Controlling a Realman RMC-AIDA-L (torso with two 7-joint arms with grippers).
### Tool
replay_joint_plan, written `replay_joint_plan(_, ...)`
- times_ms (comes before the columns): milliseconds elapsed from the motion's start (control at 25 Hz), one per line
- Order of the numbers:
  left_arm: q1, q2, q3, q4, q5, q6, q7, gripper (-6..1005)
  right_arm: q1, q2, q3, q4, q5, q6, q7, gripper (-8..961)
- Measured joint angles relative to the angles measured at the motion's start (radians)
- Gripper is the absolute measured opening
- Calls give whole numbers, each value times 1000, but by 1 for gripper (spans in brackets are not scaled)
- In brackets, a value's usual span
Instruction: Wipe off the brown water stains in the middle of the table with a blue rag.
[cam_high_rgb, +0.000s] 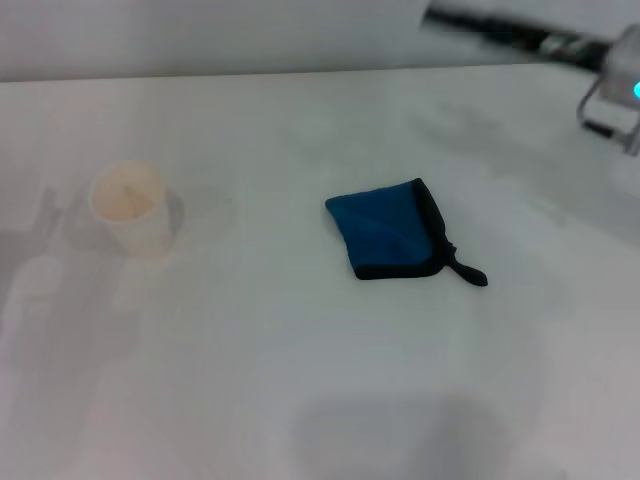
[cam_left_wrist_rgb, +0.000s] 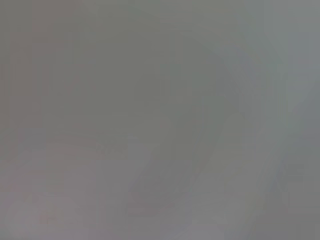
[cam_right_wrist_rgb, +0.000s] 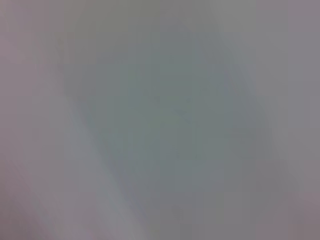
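The right pincer (cam_high_rgb: 612, 95) hangs at the far right edge of the table (cam_high_rgb: 300, 380), seen only in part as a pale grey block with a small blue light on it, and its dark fingers reach left from it. The fingers are blurred in the head view, so I cannot tell whether the pincer is open or closed, and it is holding nothing that can be seen. The blue rag (cam_high_rgb: 390, 230) lies flat on the white tabletop well apart from the pincer, nearer the robot and off to the pincer's left, about in the middle of the table. It is folded into a rough square. Its black-edged side is the one turned toward the pincer, and its short black loop (cam_high_rgb: 468, 270) trails from the near corner on that same side. Nothing touches the rag. Farther from the pincer, beyond the rag on the left part of the table, a cream paper cup (cam_high_rgb: 130, 208) stands upright, well clear of the cloth. The head view is hazy, and no brown stains can be made out around the rag. Both wrist views give only a grey blur in which nothing can be told apart.
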Motion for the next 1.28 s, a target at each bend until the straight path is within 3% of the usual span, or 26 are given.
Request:
replay_joint_plan(80, 0, 1, 0, 1, 0, 0, 0, 869, -30, 0, 48, 84, 254, -42, -146, 797)
replay_joint_plan(200, -1, 2, 0, 2, 1, -1, 0, 869, -49, 0, 108, 247, 556, -158, -420, 794)
replay_joint_plan(240, -2, 2, 0, 2, 1, -1, 1, 869, -50, 0, 133, 349, 701, -244, -620, 792)
replay_joint_plan(280, -4, 2, 0, 2, 1, -1, 1, 869, -50, 0, 133, 349, 701, -244, -620, 791)
replay_joint_plan(560, -13, 3, 0, 3, 2, -1, 3, 869, -37, 5, 150, 563, 894, -306, -1272, 785)
replay_joint_plan(760, -13, 2, 0, 2, 2, 0, 4, 869, -11, 9, 152, 683, 996, -267, -1507, 785)
replay_joint_plan(1280, -12, 0, 12, -6, 2, 10, 5, 870, 11, 11, 143, 737, 1050, -177, -1556, 787)
